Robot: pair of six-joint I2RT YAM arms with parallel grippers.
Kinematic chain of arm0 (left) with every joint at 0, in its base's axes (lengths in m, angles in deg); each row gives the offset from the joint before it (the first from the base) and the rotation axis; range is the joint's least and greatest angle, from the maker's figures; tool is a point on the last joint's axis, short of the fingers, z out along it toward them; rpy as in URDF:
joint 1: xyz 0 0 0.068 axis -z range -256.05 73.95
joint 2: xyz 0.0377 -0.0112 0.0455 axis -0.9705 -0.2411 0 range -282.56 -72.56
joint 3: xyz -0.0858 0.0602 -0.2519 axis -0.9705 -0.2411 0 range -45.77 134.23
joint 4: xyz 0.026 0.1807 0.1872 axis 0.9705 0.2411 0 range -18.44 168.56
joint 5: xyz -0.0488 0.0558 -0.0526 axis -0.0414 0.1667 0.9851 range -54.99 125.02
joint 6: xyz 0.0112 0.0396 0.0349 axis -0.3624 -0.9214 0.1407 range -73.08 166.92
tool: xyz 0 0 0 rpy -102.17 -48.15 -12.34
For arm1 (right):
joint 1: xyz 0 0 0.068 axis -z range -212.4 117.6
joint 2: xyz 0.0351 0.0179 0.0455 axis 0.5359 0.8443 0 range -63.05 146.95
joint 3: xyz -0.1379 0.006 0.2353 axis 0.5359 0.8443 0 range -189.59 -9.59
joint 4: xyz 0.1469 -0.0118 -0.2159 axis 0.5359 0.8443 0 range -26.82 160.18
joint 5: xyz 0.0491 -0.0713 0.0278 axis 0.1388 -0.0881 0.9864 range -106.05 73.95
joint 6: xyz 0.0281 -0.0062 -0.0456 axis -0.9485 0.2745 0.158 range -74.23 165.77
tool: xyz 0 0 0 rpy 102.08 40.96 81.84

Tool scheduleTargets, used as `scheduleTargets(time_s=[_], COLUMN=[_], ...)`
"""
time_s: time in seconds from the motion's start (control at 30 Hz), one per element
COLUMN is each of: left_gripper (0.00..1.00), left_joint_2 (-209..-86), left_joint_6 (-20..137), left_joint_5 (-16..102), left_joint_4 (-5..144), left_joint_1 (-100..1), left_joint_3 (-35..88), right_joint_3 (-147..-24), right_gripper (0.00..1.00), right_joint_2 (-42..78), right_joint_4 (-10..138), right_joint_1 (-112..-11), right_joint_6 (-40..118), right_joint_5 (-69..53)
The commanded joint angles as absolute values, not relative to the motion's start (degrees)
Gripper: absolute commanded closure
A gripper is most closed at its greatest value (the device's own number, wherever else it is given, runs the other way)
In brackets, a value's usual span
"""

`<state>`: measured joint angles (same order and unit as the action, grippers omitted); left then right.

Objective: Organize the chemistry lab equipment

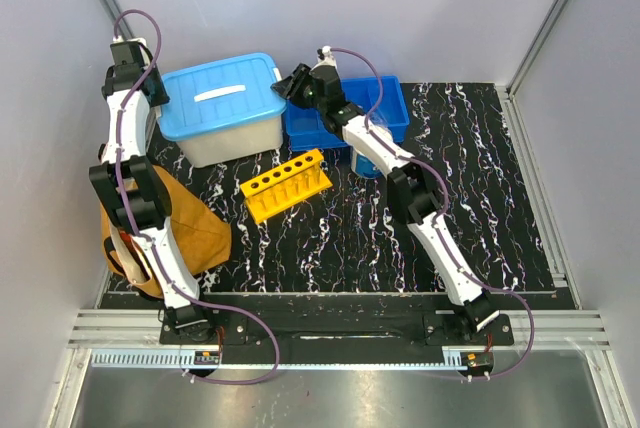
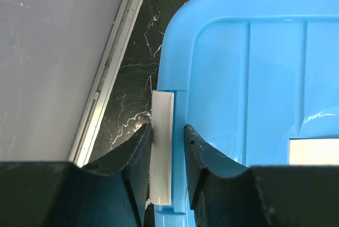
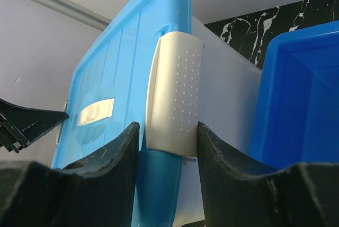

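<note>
The yellow test-tube rack [image 1: 287,185] with six holes stands on the marbled table, in front of a whitish storage box with a light-blue lid [image 1: 222,96]. My left gripper [image 1: 160,98] is at the box's left end. Its jaws [image 2: 166,127] straddle a white latch [image 2: 162,142]: one finger rests against the latch, the other sits apart over the lid [image 2: 249,78]. My right gripper [image 1: 290,88] is at the box's right end, its jaws [image 3: 168,124] closed across the wide dotted white latch [image 3: 176,99].
A dark-blue open bin [image 1: 390,108] stands right of the box, close to my right gripper [image 3: 302,94]. A tan-yellow bag [image 1: 195,233] lies by the left arm's base. A pale blue thing [image 1: 365,163] shows partly under the right arm. Grey walls enclose the table.
</note>
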<state>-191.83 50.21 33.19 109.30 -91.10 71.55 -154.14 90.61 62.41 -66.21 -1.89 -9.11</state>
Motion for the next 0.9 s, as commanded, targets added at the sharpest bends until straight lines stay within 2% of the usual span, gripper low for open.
scheduleTargets(time_s=[0.0, 0.57, 0.63, 0.87], left_gripper=[0.68, 0.75, 0.68, 0.44], left_joint_2=[-192.8, -193.59, -193.59, -192.89], left_joint_6=[50.44, 49.73, 49.99, 50.78], left_joint_5=[35.28, 34.75, 33.44, 31.59], left_joint_4=[109.35, 109.35, 109.62, 111.02], left_joint_1=[-89.94, -90.38, -90.38, -90.64], left_joint_3=[74.29, 75.35, 75.78, 78.86], right_joint_3=[-156.46, -156.72, -155.67, -153.47], right_gripper=[1.0, 1.0, 0.99, 0.85], right_joint_2=[92.86, 94.1, 93.75, 91.99], right_joint_4=[61.77, 61.16, 60.98, 60.55], right_joint_1=[-70.9, -73.8, -73.8, -73.71], right_joint_6=[-4.59, -9.42, -9.95, -10.22], right_joint_5=[-7.26, -11.31, -11.66, -12.62])
